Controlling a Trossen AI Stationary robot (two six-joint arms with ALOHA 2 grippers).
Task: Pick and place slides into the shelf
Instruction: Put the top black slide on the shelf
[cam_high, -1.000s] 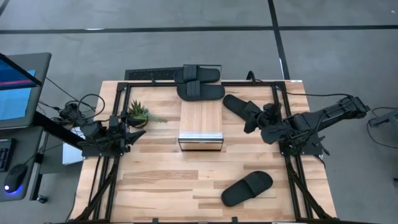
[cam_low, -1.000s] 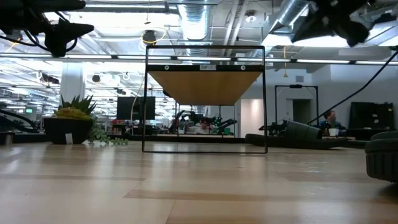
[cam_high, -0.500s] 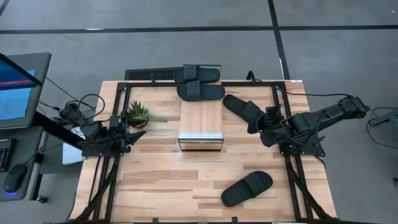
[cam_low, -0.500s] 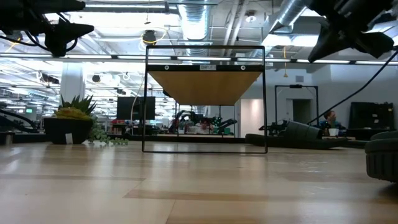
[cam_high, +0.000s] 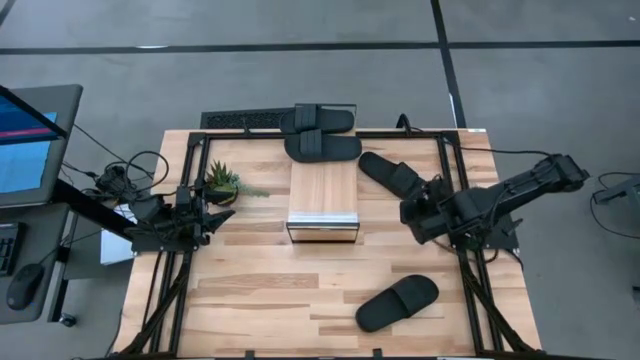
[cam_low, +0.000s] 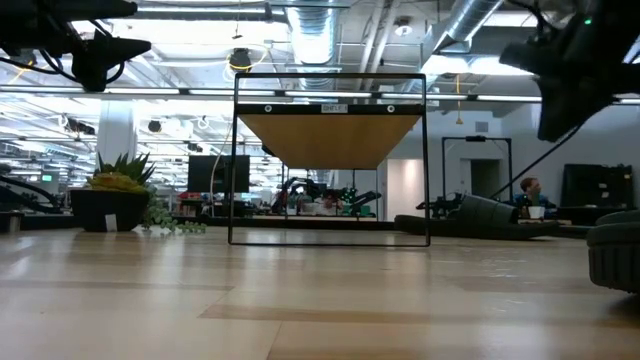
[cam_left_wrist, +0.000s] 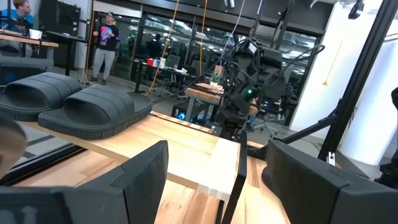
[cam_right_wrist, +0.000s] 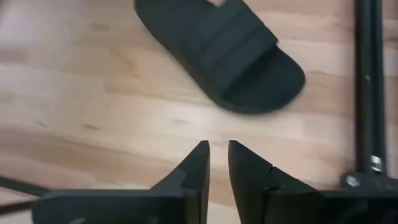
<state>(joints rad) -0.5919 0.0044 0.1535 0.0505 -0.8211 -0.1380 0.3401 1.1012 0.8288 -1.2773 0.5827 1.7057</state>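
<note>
Two black slides (cam_high: 320, 135) lie side by side on the far end of the shelf (cam_high: 323, 195), also seen in the left wrist view (cam_left_wrist: 81, 106). A third slide (cam_high: 383, 170) lies on the table right of the shelf. A fourth (cam_high: 398, 302) lies near the front right. My right gripper (cam_high: 408, 212) hangs above the table just short of the third slide (cam_right_wrist: 224, 46), tilted down, its fingers (cam_right_wrist: 217, 155) a narrow gap apart with nothing between them. My left gripper (cam_high: 215, 215) waits open at the table's left.
A potted plant (cam_high: 222, 182) stands left of the shelf, close to my left gripper. Black frame rails (cam_high: 455, 200) run along the table's sides. The shelf shows as an open metal frame (cam_low: 330, 160) in the low view. Bare tabletop (cam_high: 270, 290) lies in front of the shelf.
My right gripper has sunk a little toward the table and its near edge. It has tipped from a shallower angle to point steeply down at the tabletop beside the third slide. No slide has moved.
</note>
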